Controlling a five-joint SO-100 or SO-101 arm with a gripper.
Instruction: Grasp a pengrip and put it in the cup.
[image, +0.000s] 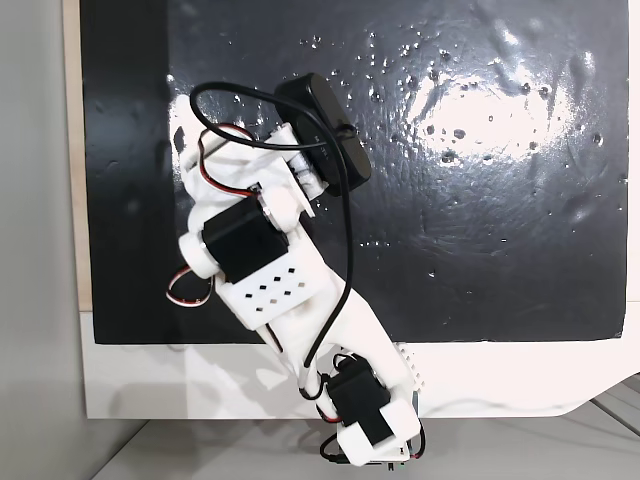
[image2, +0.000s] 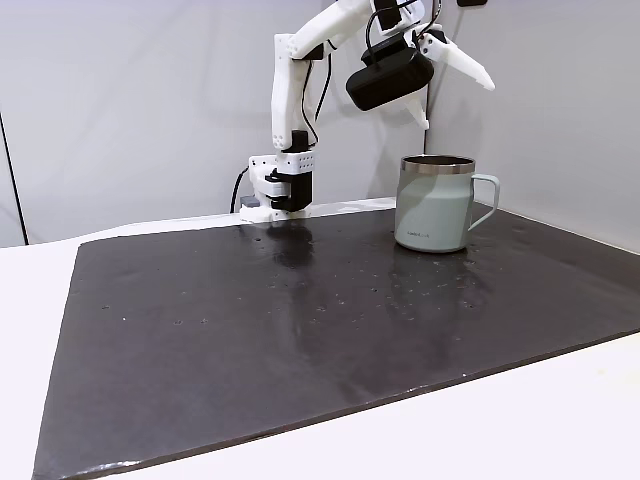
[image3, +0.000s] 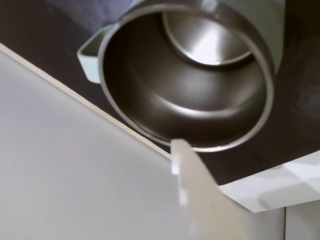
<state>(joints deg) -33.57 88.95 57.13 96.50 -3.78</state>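
Cup stands near the black mat's far edge, mat bare in front. Gripper hangs above the rim; its fingers are apart.

Cup: pale grey-green outside, silver rim, handle same pale green; wrist view shows shiny steel inside w/ bright glare at bottom. Mat: glossy black, speckled w/ white reflections. Arm: white plastic, black motors, red/black wires. Gripper: white fingers. Table: white. Wall: grey.
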